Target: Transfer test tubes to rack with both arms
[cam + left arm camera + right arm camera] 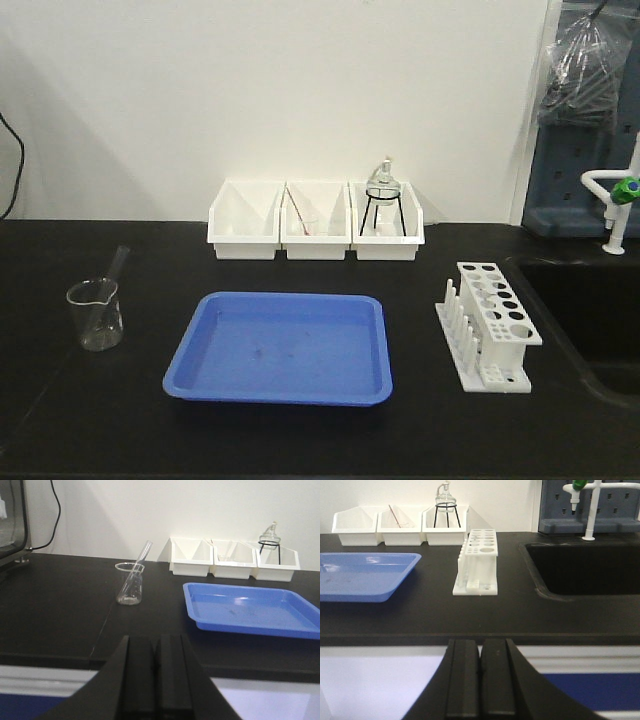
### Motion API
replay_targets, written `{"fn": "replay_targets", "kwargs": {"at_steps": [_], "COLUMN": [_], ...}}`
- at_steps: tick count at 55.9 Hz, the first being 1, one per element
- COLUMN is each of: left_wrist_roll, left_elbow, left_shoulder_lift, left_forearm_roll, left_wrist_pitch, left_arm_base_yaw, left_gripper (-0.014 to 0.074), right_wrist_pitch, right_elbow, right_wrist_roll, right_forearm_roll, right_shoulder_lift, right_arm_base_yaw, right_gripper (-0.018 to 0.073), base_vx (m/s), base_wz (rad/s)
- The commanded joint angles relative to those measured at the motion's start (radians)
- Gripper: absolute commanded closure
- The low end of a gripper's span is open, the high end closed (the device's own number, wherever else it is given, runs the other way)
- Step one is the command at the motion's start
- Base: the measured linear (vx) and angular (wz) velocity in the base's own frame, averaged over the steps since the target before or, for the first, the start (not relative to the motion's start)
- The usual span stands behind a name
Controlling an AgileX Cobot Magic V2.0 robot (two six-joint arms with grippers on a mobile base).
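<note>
The one test tube (117, 268) I could find stood slanted in the beaker (95, 318) at the left of the black bench (60, 420), its upper end leaning out over the rim. It was well apart from the rack (492, 322), which sat beyond the blue tray (280, 350), near the sink (590, 330). The left gripper (157, 642) hung low off the bench edge facing the beaker, its jaws pressed together with only a seam between them and nothing held. The right gripper (480, 645) faced the rack in the same closed, empty way. I judged the first pick was not yet begun. To do it well I would part the left jaws before closing in, meet the tube above the beaker rim, pinch lightly on bare glass, and lift along its slant so the beaker did not tip. The hand-over to the right arm belonged over the tray, where a slip would cost least. The beaker wall smeared the tube's round bottom, so I could not tell how it rested. Neither arm showed in the front view, and I could not make out whether more tubes lay in the white bins (315, 232).
</note>
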Motion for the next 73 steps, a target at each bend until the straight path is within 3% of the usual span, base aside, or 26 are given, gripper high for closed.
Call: {"fn": "replay_targets", "kwargs": {"at_steps": [1, 37, 73], "left_wrist_roll": [-0.009, -0.009, -0.009], "left_elbow": [0.025, 0.025, 0.025], "left_shoulder_lift": [-0.005, -0.005, -0.005], "left_forearm_roll": [-0.001, -0.001, -0.001], "left_wrist_pitch": [-0.080, -0.080, -0.080], "left_arm_base_yaw": [0.001, 0.001, 0.001], "left_gripper": [0.0603, 0.0603, 0.0603], "right_wrist_pitch": [-0.081, -0.080, -0.080], "right_elbow": [0.005, 0.005, 0.005], "right_wrist_roll": [-0.002, -0.002, -0.002], "right_forearm_roll": [-0.006, -0.006, -0.006], "right_shoulder_lift": [-0.011, -0.011, -0.011], "right_arm_base_yaw": [-0.001, -0.001, -0.001], "right_gripper": [0.0571, 0.0571, 0.0571], "base_vx": [0.40, 0.33, 0.03], "base_wz": [0.00, 0.01, 0.00]}}
